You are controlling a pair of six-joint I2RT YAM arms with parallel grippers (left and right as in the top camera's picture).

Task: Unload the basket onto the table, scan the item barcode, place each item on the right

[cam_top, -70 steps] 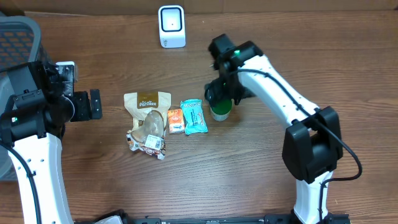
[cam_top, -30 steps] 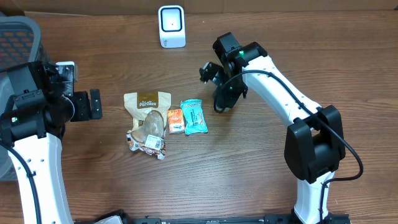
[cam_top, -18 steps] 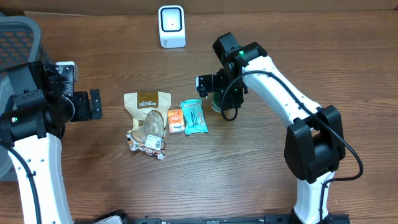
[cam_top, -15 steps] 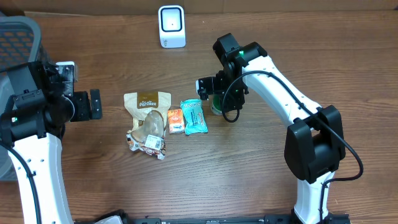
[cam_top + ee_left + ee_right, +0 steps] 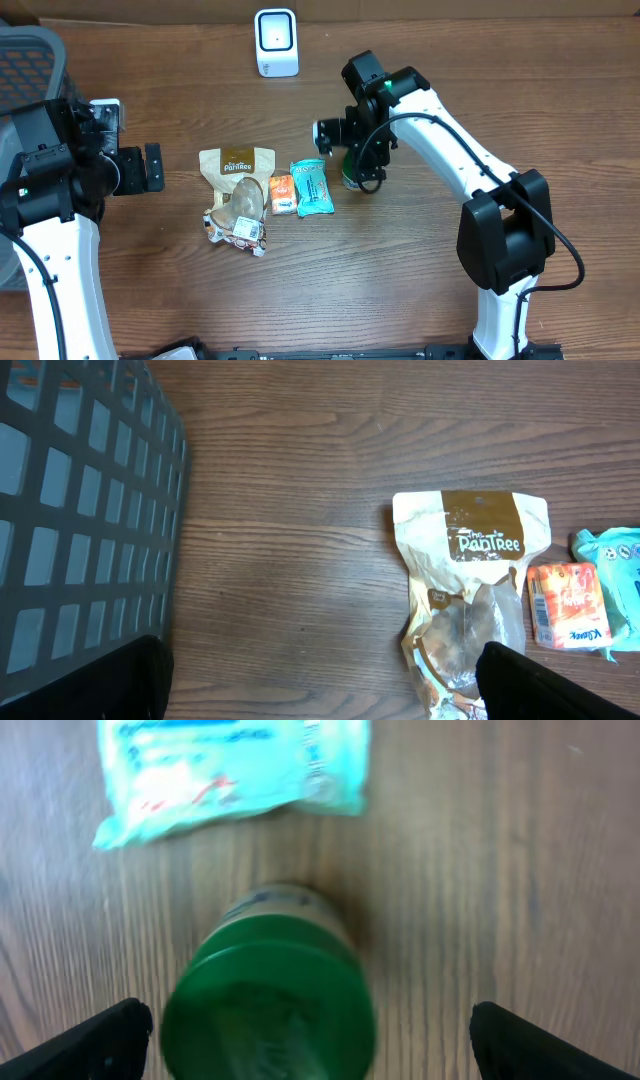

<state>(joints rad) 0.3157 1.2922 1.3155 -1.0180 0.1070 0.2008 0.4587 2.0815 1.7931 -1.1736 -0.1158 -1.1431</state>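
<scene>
Right wrist: right gripper (image 5: 320,1040) jaws spread wide, green-capped bottle (image 5: 268,995) between them, untouched.

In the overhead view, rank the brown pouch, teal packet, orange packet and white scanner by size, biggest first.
1. brown pouch
2. white scanner and teal packet, too alike to rank
3. orange packet

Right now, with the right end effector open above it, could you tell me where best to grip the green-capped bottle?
Probably the round green cap, from straight above: the green-capped bottle stands upright, and the right end effector hangs over it, jaws open on either side of the cap. The teal packet lies close beside, so sideways approaches look cramped.
</scene>
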